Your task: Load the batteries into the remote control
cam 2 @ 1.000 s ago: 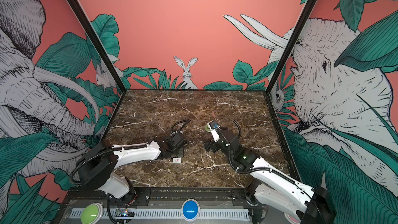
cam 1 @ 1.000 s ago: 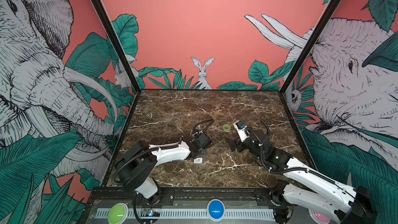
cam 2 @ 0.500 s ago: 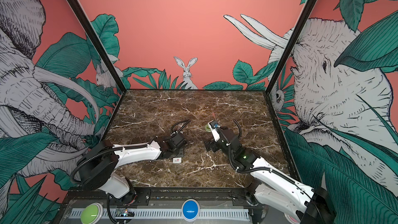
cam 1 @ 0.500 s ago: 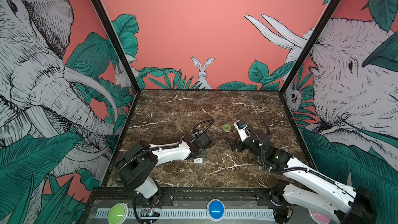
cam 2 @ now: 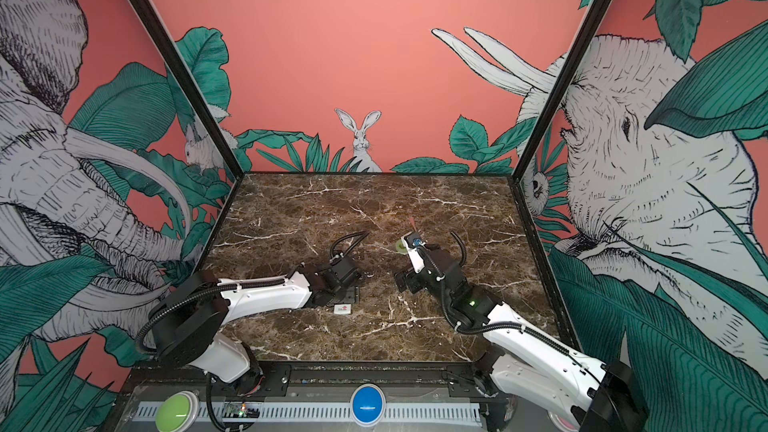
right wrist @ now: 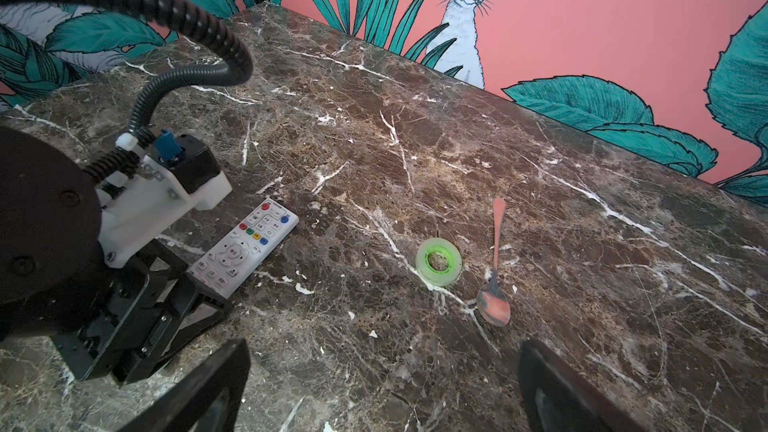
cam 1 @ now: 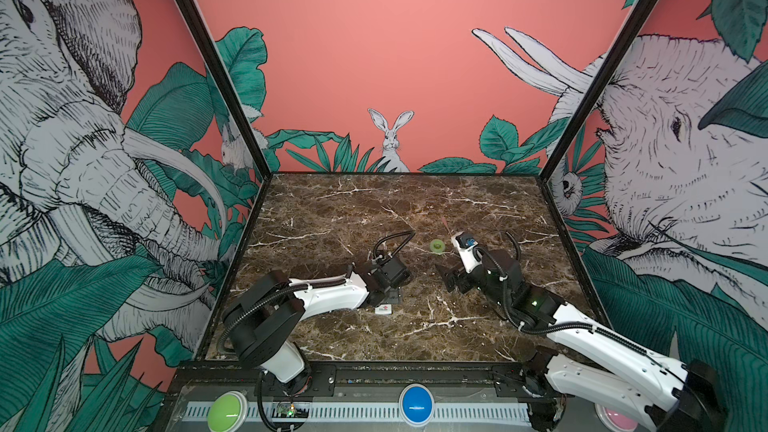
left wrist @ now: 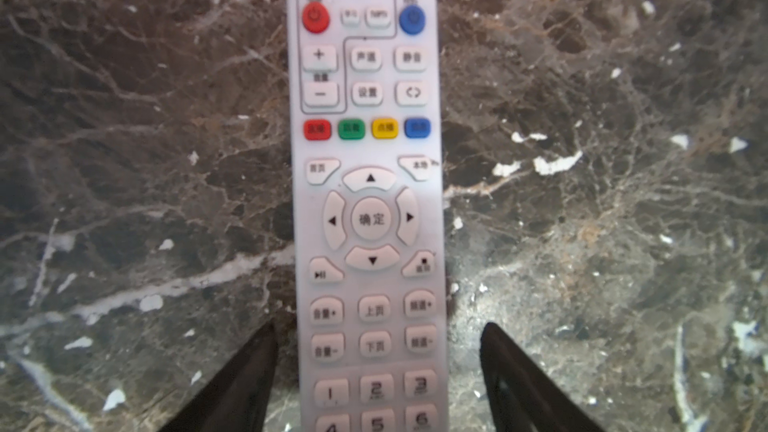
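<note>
The white remote control point(left wrist: 368, 201) lies flat on the marble, buttons up, with its red power button at the far end. My left gripper point(left wrist: 378, 326) is open and straddles the remote's number-key end, a gap showing at each side. In both top views only the remote's red-logo end point(cam 1: 384, 309) point(cam 2: 343, 308) peeks out beneath the left gripper point(cam 1: 390, 295). My right gripper point(right wrist: 384, 347) point(cam 1: 451, 278) is open and empty above bare marble to the right of it. In the right wrist view the remote point(right wrist: 245, 247) runs under the left arm's fingers. The batteries are out of view.
A green ring-shaped tape roll point(right wrist: 438, 261) point(cam 1: 437, 246) lies behind the grippers, with a metal spoon point(right wrist: 494, 276) just beyond it. The left arm's cable loop point(cam 1: 392, 243) arches over the table's middle. Walls close the table at back and sides.
The left jaws now stand wider, clear of the remote's sides. Both arms and the remote have stayed where they were.
</note>
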{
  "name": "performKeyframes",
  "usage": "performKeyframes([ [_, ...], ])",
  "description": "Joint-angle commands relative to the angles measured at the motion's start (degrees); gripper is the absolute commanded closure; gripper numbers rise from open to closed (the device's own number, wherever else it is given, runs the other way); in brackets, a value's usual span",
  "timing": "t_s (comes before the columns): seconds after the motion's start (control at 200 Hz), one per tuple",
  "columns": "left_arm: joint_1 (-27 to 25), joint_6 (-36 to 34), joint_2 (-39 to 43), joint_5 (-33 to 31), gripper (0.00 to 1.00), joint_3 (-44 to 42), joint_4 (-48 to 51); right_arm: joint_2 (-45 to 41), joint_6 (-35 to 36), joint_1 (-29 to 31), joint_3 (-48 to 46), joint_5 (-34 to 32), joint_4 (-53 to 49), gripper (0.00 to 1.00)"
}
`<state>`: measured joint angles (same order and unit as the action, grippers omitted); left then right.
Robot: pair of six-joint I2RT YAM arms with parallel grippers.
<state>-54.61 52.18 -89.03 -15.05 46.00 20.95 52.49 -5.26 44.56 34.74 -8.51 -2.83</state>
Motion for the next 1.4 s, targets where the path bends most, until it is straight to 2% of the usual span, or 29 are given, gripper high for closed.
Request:
performKeyframes([
  [0.0, -0.3, -1.0, 4.2, -2.5, 0.17, -0.4, 1.4, -1.2, 0.8, -0.3, 0.4, -2.3, -1.5, 0.01],
  [0.14, -0.2, -4.0, 9.9, -5.6, 0.07, -1.0, 3.5, -2.0, 0.8, -0.9, 0.2, -5.7, -3.6, 0.01],
  [0.33, 1.7, -10.3, 19.7, -8.9, 0.01, -4.2, 3.0, -3.8, -0.2, -3.9, -1.6, -9.9, -5.6, 0.01],
  [0.505, 11.7, -17.5, 29.1, -11.0, 0.01, -7.8, 4.4, -8.4, -1.4, -7.2, -6.6, -15.5, -3.2, 0.01],
  [0.59, 16.1, -21.5, 32.6, -16.4, 0.01, -8.6, 4.6, -10.2, -0.6, -8.7, -9.5, -19.1, -0.1, 0.01],
  [0.66, 17.0, -21.7, 34.0, -25.3, 0.00, -8.9, 6.0, -10.1, 0.8, -10.4, -12.1, -22.4, 3.9, 0.01],
  [0.705, 17.1, -24.4, 34.9, -31.0, 0.01, -9.7, 4.6, -9.4, 1.5, -12.1, -13.1, -24.5, 5.9, 0.01],
  [0.84, 17.2, -39.4, 37.2, -40.8, 0.01, -15.7, -9.8, -5.8, 1.5, -17.0, -13.9, -31.5, 10.6, 0.01],
  [0.93, 18.2, -50.0, 35.2, -45.5, 0.01, -20.1, -23.4, -3.6, 8.1, -18.1, -17.1, -34.9, 21.2, 0.01],
  [0.99, 19.9, -51.0, 33.7, -43.9, 0.00, -19.4, -24.6, -1.9, 12.1, -18.8, -19.4, -34.8, 27.8, 0.01],
  [1.045, 21.7, -53.7, 31.8, -42.6, 0.00, -20.2, -30.5, 1.0, 14.7, -20.2, -21.4, -32.7, 35.2, 0.01],
  [1.165, 27.2, -56.3, 28.4, -37.2, 0.00, -21.9, -39.7, 10.6, 15.4, -23.4, -20.6, -30.2, 44.9, 0.01],
  [1.395, 39.3, -54.9, 19.3, -24.9, 0.00, -26.9, -57.8, 25.4, 16.6, -26.1, -21.7, -28.4, 65.9, 0.01],
])
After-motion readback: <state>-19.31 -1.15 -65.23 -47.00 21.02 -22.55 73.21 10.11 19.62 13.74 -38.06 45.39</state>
